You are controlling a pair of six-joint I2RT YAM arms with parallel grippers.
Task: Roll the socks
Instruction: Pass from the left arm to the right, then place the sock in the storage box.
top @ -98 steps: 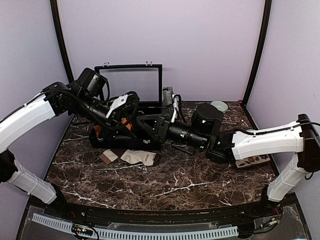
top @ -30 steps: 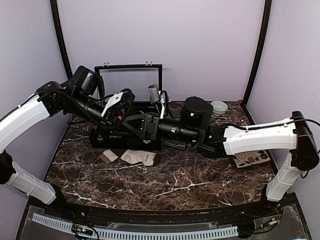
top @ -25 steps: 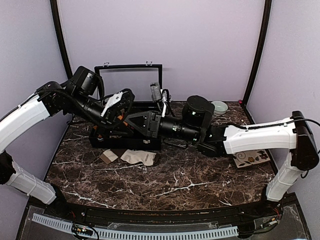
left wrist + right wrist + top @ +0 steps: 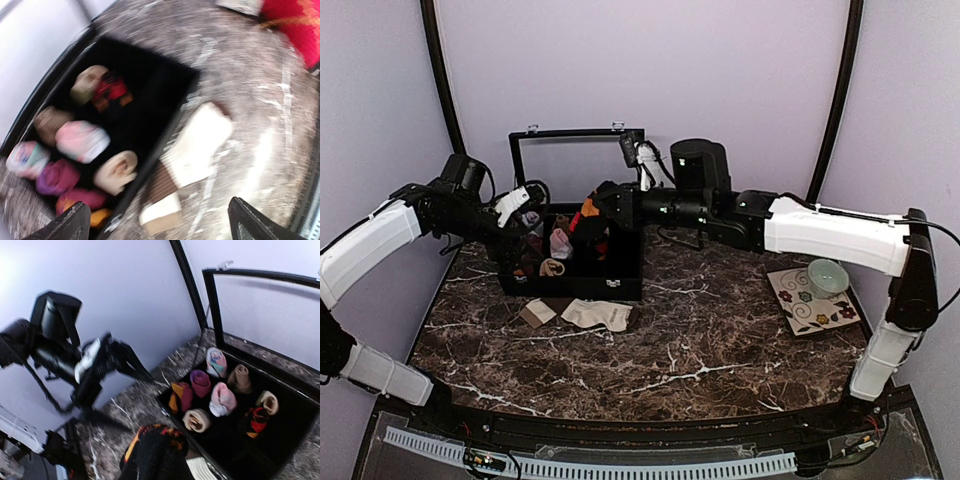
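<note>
A black box [image 4: 575, 282] sits at the back left of the surface [image 4: 670, 370], its lid [image 4: 577, 132] standing upright behind it. Rolled bundles [image 4: 82, 141] fill its left side. The cream sock [image 4: 600, 314] lies flat on the surface just in front of the box, brown cuff to the left. On the right, well apart, a bowl [image 4: 827, 277] rests on a flowered tile [image 4: 800, 310].

The right end effector [image 4: 607, 200] reaches across above the box, pressed together on the black sock [image 4: 590, 222], which hangs bunched over the compartments. The left end effector [image 4: 520, 207] hovers at the box's left end, holding nothing.

The left wrist view, blurred, shows its fingers [image 4: 67, 225] spread wide, with the cream sock beside the box wall between them and a red argyle patch at the top right corner. The right wrist view shows the black sock's orange diamonds low in front of the lens, hiding its own fingers, with the left arm beyond the box.
</note>
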